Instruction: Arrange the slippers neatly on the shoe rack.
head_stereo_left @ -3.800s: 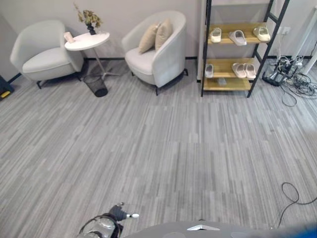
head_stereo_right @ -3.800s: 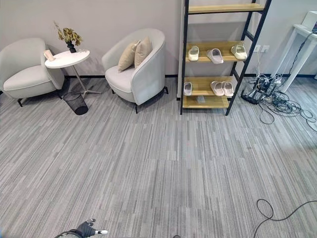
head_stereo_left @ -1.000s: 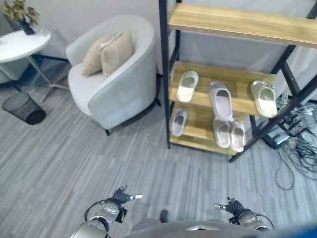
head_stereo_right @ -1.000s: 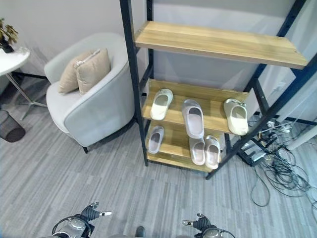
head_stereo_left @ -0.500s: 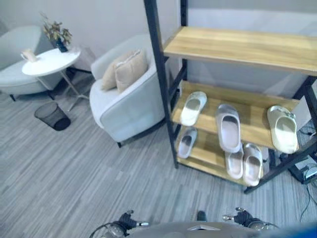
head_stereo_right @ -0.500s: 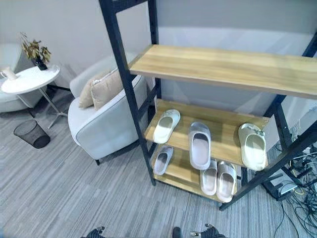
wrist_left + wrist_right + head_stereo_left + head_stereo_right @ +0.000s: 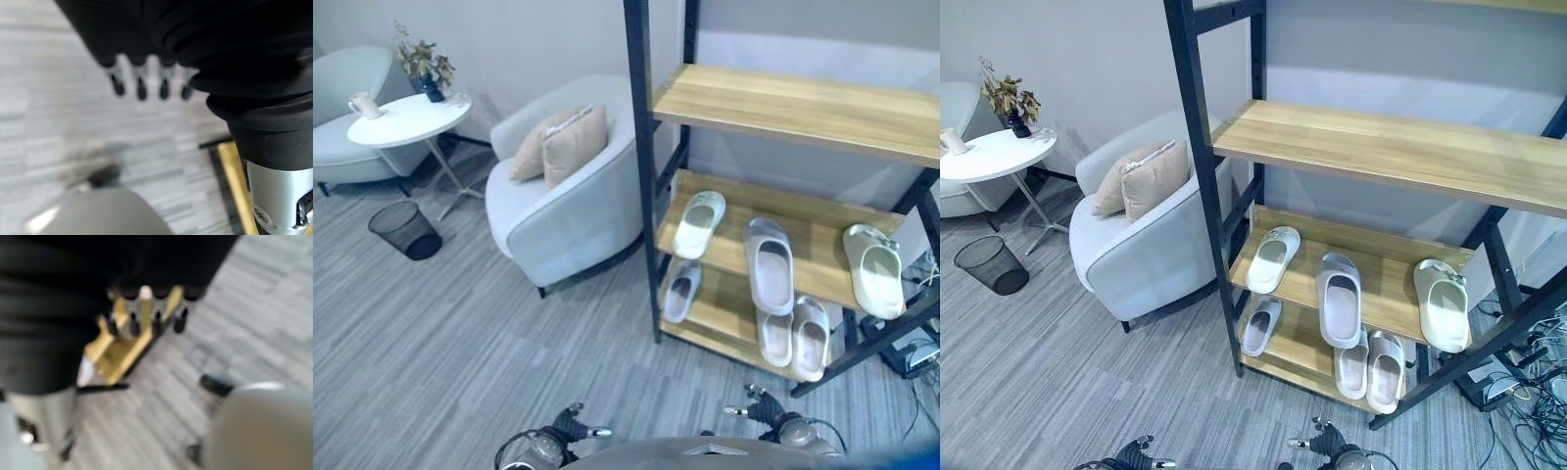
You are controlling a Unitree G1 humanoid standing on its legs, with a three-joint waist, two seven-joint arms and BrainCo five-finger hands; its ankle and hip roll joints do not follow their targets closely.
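Observation:
The shoe rack (image 7: 642, 166) has a black frame and wooden shelves and stands just ahead. Its middle shelf holds a white slipper (image 7: 699, 223), a grey slipper (image 7: 770, 264) and a cream slipper (image 7: 873, 269), spread apart and at differing angles. On the bottom shelf lie a single grey slipper (image 7: 681, 291) and a pair of pale slippers (image 7: 793, 338) side by side. My left hand (image 7: 573, 428) and right hand (image 7: 762, 409) hang low in front of me, well short of the rack. Both have straight fingers (image 7: 139, 84) (image 7: 146, 322) and hold nothing.
A pale armchair (image 7: 570, 211) with two beige cushions stands directly left of the rack. Farther left are a round white table (image 7: 408, 119) with a plant and a black wire bin (image 7: 403, 230). Cables (image 7: 1528, 392) lie on the floor right of the rack.
The camera has come much closer to the rack, which now fills the right half of the view. Slippers lie as before. Both hands stay low and hold nothing.

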